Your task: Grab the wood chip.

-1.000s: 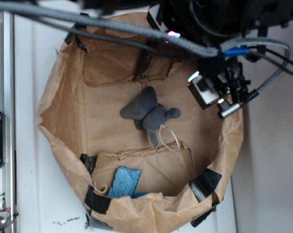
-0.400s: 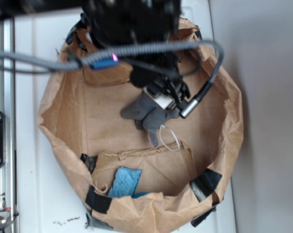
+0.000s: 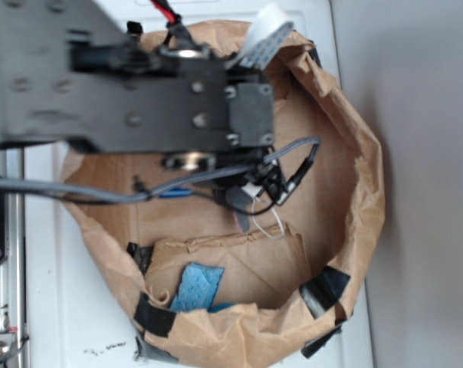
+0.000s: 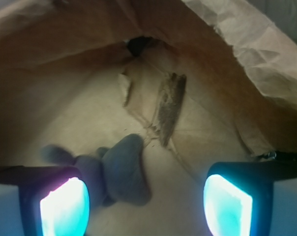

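In the wrist view the wood chip (image 4: 169, 108), a dark brown rough sliver, lies on the paper floor ahead of my gripper (image 4: 146, 206), well beyond the fingertips. The jaws stand wide open with nothing between them; the glowing pads (image 4: 65, 206) frame the bottom corners. The grey plush toy (image 4: 121, 169) lies just in front of the left finger. In the exterior view the arm hides the wood chip. There my gripper (image 3: 262, 188) hangs low inside the bag, over the plush (image 3: 241, 208).
A brown paper bag (image 3: 362, 192) with a rolled rim and black tape patches encloses everything. A blue sponge piece (image 3: 195, 287) lies in a fold at its near side. The plush's white ring (image 3: 278, 222) pokes out below the gripper. A metal rail (image 3: 1, 307) runs down the left.
The arm swung from the bag's right rim leftward over its centre. It now covers the plush and the bag's upper half, with the gripper lower inside the bag.
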Motion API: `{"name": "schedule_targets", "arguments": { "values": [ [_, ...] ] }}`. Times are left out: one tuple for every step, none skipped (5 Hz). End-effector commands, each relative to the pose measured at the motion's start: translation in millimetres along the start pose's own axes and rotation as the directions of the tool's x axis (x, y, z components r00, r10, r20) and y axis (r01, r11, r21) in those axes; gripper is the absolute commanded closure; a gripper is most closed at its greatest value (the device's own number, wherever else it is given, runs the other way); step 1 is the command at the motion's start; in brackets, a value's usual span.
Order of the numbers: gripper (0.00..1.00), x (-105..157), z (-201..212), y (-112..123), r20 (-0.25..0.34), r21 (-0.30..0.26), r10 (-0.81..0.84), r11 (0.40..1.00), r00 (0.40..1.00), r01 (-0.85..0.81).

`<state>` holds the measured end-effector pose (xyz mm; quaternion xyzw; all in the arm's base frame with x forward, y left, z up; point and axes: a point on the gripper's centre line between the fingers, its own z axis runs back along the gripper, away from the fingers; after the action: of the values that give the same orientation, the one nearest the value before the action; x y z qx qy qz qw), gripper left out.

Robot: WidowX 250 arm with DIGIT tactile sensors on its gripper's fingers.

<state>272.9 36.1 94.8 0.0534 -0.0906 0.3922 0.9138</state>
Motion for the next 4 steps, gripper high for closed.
{"name": "schedule_targets", "arguments": {
  "values": [
    [0.00,36,-15,9,0.016,0.029,0.074,0.997,0.997,-0.075],
    [0.00,48,-10,20,-0.057,0.035,0.162,0.986,0.985,-0.161],
    [0.00,44,-18,22,-0.042,0.067,0.171,0.983,0.984,-0.168],
    [0.00,31,-35,27,-0.044,0.117,0.134,0.985,0.990,-0.128]
  ]
}}
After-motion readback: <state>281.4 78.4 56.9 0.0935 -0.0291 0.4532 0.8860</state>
